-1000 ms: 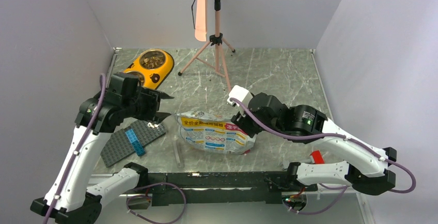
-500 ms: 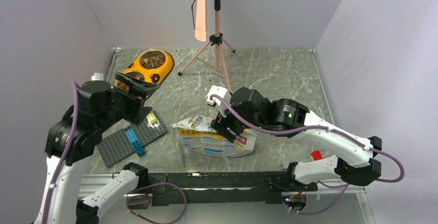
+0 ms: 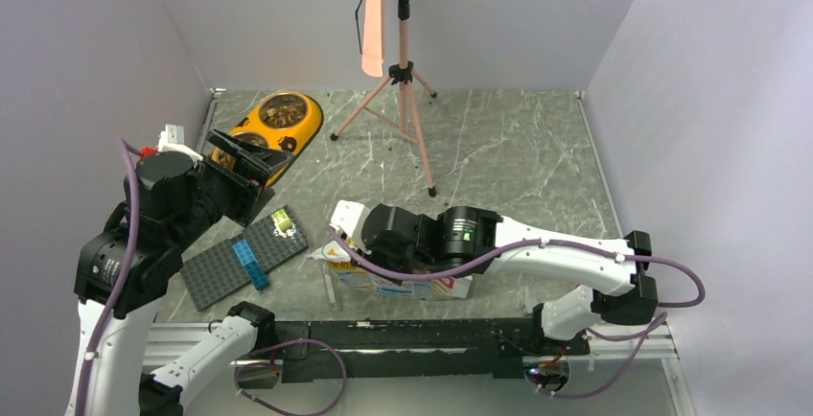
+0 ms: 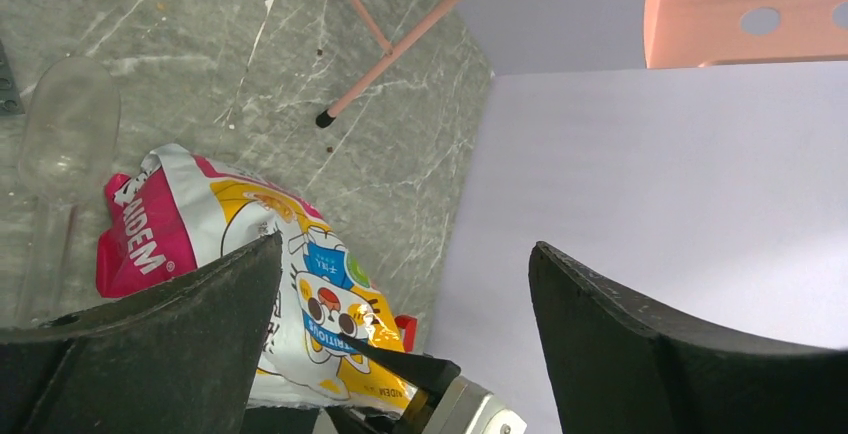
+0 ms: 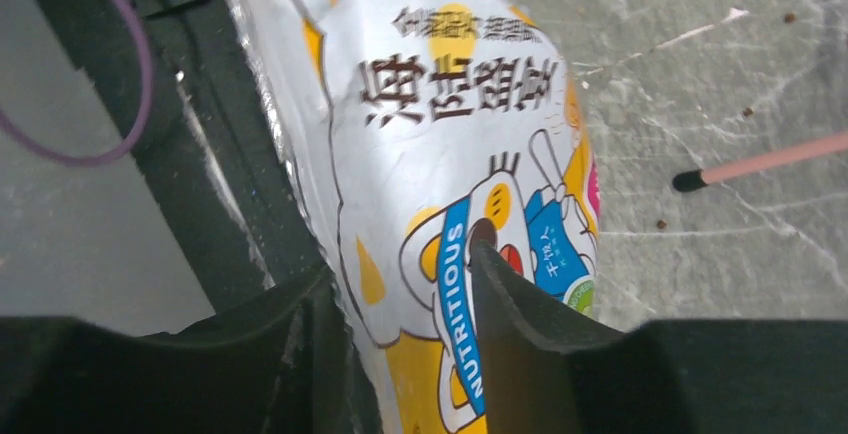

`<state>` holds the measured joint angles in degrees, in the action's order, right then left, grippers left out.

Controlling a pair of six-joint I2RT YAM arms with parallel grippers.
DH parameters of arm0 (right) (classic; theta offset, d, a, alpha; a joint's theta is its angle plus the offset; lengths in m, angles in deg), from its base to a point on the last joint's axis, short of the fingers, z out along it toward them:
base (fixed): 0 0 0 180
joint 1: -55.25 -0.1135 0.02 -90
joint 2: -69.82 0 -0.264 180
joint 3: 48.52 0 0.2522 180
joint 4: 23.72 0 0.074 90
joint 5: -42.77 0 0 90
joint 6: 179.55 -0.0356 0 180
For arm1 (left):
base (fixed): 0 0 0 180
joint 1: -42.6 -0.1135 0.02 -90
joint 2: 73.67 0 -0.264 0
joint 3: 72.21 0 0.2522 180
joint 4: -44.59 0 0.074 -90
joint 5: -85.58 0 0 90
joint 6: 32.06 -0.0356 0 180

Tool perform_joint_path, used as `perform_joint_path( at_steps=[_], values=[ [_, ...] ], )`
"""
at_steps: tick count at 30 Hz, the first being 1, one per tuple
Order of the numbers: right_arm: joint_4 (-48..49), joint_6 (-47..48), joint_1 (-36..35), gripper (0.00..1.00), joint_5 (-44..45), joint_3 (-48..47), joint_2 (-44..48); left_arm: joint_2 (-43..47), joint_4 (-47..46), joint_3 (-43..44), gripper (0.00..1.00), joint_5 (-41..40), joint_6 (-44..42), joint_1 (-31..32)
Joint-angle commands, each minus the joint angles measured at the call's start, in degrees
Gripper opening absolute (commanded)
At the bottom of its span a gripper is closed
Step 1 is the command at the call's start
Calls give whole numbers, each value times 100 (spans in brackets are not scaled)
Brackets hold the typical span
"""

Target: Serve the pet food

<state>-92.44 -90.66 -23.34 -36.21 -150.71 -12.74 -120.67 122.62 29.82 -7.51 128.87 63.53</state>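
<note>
My left tool point(image 4: 405, 244) hangs wide open and empty above the counter point(image 3: 499, 148). My right tool point(image 5: 400, 266) is closing on the bag point(image 5: 450, 104) at six o'clock. The pet food point(image 3: 283, 109) sits in the yellow dish point(image 3: 309, 128) at eleven o'clock.

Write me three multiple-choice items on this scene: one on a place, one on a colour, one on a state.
1. The kibble heaps lie: A on the grey plate; B in the yellow dish; C in the scoop.
2. The tripod is: A black; B green; C pink.
3. The left gripper is: A open, empty; B shut on a brick; C shut on the tripod.
1 B, its bowls hold it; 2 C, pink legs; 3 A, jaws gape on nothing, while the right gripper is closing on the bag.
</note>
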Motion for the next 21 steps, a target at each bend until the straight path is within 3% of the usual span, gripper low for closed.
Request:
perform_joint_path(
  at_steps=[1, 8, 13, 21],
  values=[
    [53, -397, -68, 38, 1543, -494, -74, 65, -286, -38, 95, 72, -101, -19],
    [118, -538, 6, 0, 2571, -291, 226, -27, -198, 216, 95, 14, -229, -19],
    [69, -705, 452, 0, 2698, -346, 317, -52, -268, 217, 94, 64, -223, -19],
    [-90, -509, 1894, 0, 2555, -926, 438, -117, -275, 252, 94, 173, -306, -19]
  ],
)
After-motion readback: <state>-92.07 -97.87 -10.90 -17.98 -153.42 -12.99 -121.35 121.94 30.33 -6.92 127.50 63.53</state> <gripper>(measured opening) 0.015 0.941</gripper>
